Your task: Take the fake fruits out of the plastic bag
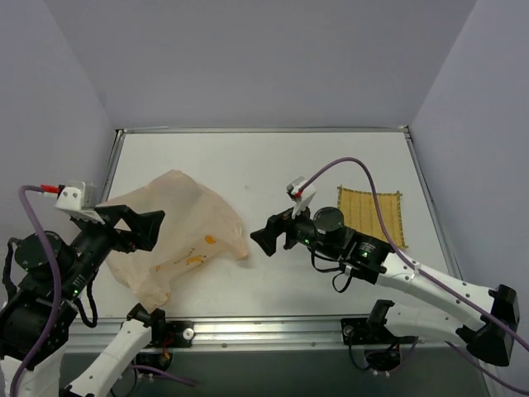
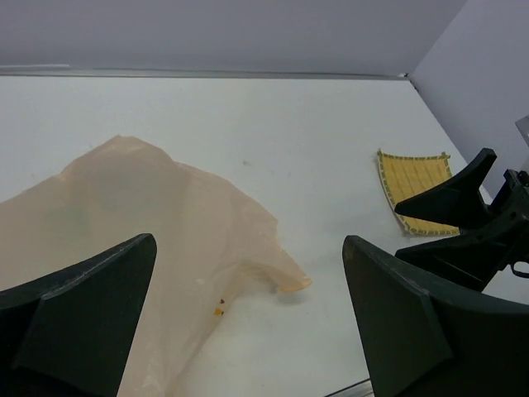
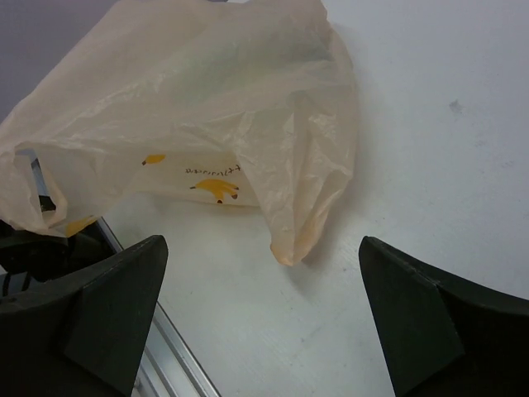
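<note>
The peach-beige plastic bag printed with small bananas lies crumpled on the left of the white table. It also shows in the left wrist view and the right wrist view. No fake fruits are in view; if any are in the bag, they are hidden. My left gripper is open and empty over the bag's left edge. My right gripper is open and empty, just right of the bag's pointed corner, apart from it.
A yellow woven square mat lies at the right of the table, behind the right arm; it also shows in the left wrist view. A metal rail runs along the near edge. Grey walls enclose the table.
</note>
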{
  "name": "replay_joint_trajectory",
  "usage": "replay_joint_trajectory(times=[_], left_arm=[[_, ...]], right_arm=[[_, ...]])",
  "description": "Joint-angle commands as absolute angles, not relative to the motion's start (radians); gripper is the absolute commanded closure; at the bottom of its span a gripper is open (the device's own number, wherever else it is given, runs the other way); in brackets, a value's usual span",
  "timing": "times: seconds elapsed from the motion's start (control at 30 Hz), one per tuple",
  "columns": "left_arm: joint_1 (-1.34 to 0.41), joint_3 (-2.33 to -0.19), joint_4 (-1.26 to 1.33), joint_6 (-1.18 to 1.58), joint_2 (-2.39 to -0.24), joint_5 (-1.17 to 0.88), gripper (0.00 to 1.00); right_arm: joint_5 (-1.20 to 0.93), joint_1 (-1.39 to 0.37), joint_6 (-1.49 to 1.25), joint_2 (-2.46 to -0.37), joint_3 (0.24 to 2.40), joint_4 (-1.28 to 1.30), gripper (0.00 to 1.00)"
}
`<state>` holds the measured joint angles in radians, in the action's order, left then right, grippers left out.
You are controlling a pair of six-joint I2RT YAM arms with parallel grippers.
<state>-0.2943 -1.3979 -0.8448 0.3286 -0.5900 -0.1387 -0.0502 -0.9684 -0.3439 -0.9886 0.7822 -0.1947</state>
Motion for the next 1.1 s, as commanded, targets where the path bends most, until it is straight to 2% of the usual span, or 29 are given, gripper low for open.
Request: replay_joint_trajectory(times=[0.0,0.07,0.3,0.6,0.73,0.83,0.9,0.93,0.97,1.0,1.03,1.07], left_arm=[[-0.291,-1.379,-0.836,0.319,-0.637,-0.150,0.06],[-0.291,-1.374,-0.853,0.314,-0.640,-0.130,0.06],[-0.291,-1.338,-0.851,0.310,-0.621,-0.163,0.06],[-0.291,-1.319,-0.940,0.308,-0.673,-0.231,0.06],[-0.291,-1.302,-0.950,0.319,-0.692,-0.230,0.06],[-0.291,-1.298,-0.965,0.322,-0.692,-0.210,0.03],[-0.291,-1.295,-0.976,0.319,-0.689,-0.198,0.02],[-0.291,-1.293,-0.982,0.316,-0.687,-0.190,0.02],[-0.290,-1.289,-0.985,0.314,-0.692,-0.189,0.02],[-0.291,-1.276,-0.989,0.313,-0.693,-0.189,0.02],[-0.291,-1.269,-0.989,0.313,-0.698,-0.192,0.02],[-0.291,-1.259,-0.988,0.311,-0.707,-0.198,0.02]], right_arm=[[0.047,-1.031,-0.288,-1.077,0.860,-0.227,0.03],[0.069,-1.049,-0.255,-1.161,0.906,-0.235,0.00],[0.011,-1.080,-0.160,-1.457,1.058,-0.285,0.00],[-0.097,-1.086,-0.098,-1.724,1.236,-0.276,0.00],[-0.019,-1.086,-0.040,-1.808,1.298,-0.265,0.00],[0.083,-1.085,-0.011,-1.851,1.328,-0.252,0.05],[0.132,-1.080,0.026,-1.868,1.331,-0.253,0.23],[0.161,-1.077,0.034,-1.873,1.335,-0.253,0.36],[0.173,-1.072,0.035,-1.873,1.338,-0.253,0.69],[0.182,-1.059,0.029,-1.864,1.339,-0.255,0.86],[0.190,-1.051,0.020,-1.856,1.341,-0.258,0.98],[0.193,-1.043,0.012,-1.844,1.338,-0.265,1.00]])
